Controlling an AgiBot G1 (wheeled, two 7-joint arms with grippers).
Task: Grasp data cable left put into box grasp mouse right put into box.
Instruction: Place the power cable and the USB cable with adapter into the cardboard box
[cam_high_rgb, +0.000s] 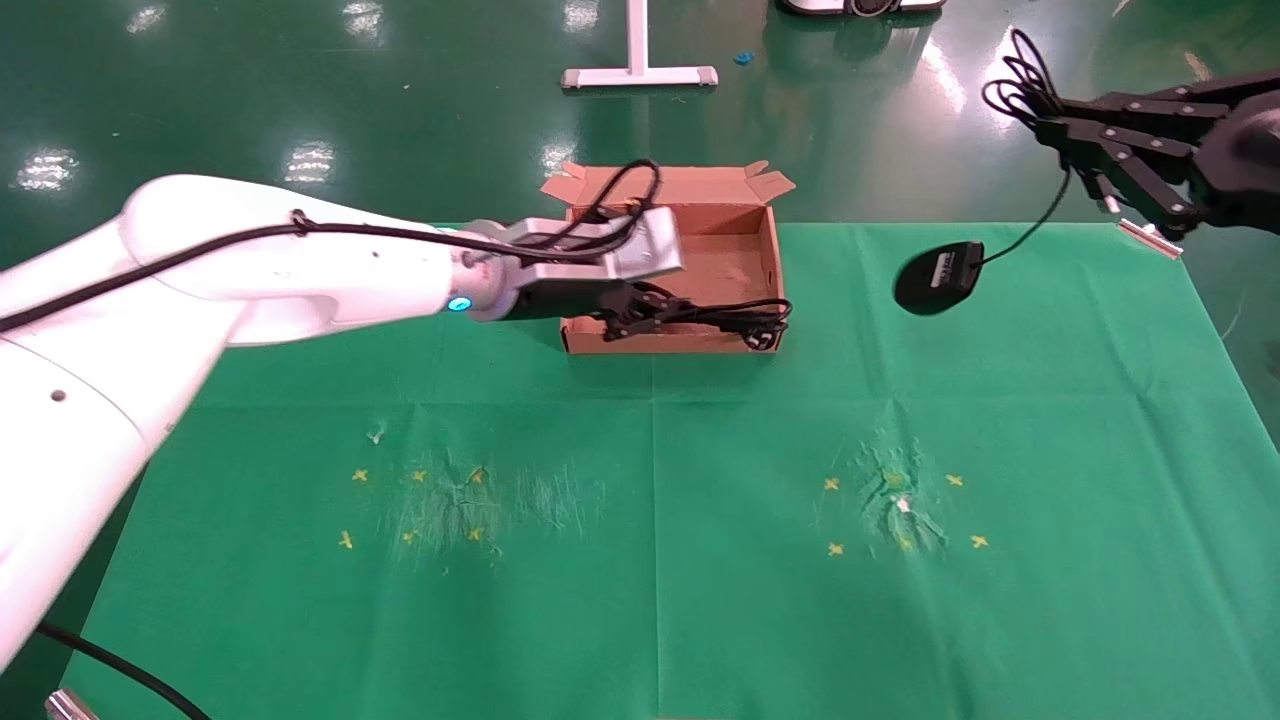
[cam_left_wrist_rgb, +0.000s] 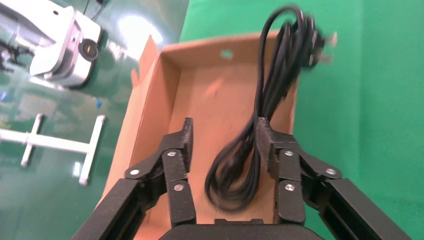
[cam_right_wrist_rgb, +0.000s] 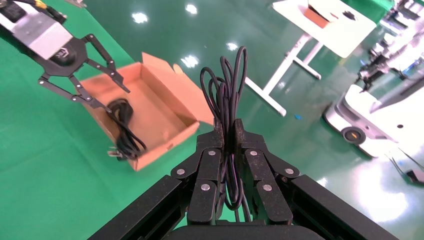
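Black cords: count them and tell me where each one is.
2. The data cable lies draped over the box near wall under the open left gripper; the mouse cord is clamped in the right gripper.

No text is legible: the white label under the mouse (cam_high_rgb: 938, 276) is too small to read.

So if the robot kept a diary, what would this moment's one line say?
left gripper: open over box | data cable: lying across box rim | right gripper: shut on mouse cord | mouse: dangling above table

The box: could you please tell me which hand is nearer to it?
Left. The left hand hovers open over the box, above the data cable; the right hand is far right.
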